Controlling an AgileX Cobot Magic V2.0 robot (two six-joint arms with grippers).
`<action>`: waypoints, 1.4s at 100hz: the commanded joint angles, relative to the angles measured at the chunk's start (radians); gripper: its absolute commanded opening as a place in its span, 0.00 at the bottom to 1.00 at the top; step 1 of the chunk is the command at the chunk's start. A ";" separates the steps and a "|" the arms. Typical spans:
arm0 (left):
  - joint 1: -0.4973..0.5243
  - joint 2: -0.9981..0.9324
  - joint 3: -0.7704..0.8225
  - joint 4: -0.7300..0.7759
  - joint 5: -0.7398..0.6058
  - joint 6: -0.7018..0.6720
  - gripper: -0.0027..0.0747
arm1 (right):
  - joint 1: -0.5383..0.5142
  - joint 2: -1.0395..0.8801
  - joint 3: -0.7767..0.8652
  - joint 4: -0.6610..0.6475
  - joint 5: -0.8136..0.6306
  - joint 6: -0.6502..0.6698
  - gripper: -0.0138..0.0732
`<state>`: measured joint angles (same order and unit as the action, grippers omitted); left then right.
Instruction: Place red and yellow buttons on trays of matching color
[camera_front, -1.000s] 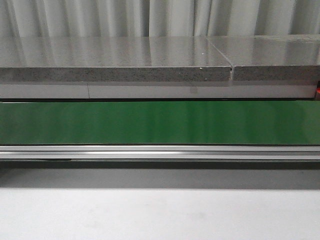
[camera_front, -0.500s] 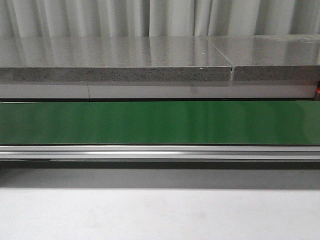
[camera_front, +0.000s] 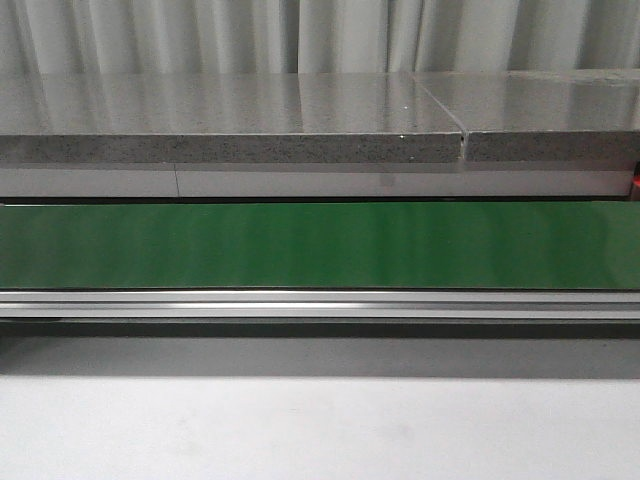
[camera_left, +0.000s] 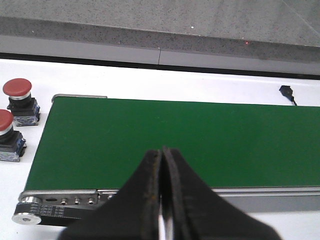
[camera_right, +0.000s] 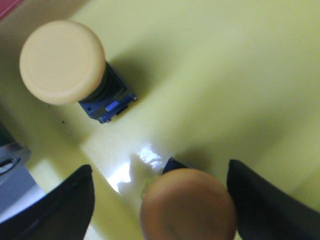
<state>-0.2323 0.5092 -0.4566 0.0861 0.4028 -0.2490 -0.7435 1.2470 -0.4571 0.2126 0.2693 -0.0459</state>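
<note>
In the right wrist view a yellow tray (camera_right: 215, 65) holds two yellow buttons on dark bases. One yellow button (camera_right: 62, 61) stands apart from the fingers. The other yellow button (camera_right: 189, 205) rests on the tray between the wide-spread fingers of my right gripper (camera_right: 160, 168), close to one finger and clear of the other; that gripper is open. In the left wrist view two red buttons (camera_left: 17, 88) (camera_left: 4, 120) stand on the white table beside the end of the green belt (camera_left: 175, 142). My left gripper (camera_left: 162, 150) hangs over the belt's near edge, shut and empty. Neither arm shows in the front view.
The green belt (camera_front: 320, 245) runs across the front view with nothing on it, a metal rail (camera_front: 320, 304) along its near side and a grey stone ledge (camera_front: 230, 120) behind. A strip of red surface (camera_right: 9, 7) borders the yellow tray. A small black sensor (camera_left: 286, 91) sits past the belt.
</note>
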 joint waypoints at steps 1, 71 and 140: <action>-0.008 0.002 -0.030 -0.004 -0.075 -0.007 0.01 | -0.007 -0.012 -0.030 0.002 -0.050 -0.005 0.86; -0.008 0.002 -0.030 -0.004 -0.075 -0.007 0.01 | 0.058 -0.232 -0.188 -0.011 0.118 -0.005 0.86; -0.008 0.002 -0.030 -0.004 -0.075 -0.007 0.01 | 0.564 -0.303 -0.314 -0.054 0.152 -0.096 0.86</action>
<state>-0.2323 0.5092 -0.4566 0.0861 0.4028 -0.2490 -0.2140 0.9624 -0.7340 0.1650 0.4644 -0.1283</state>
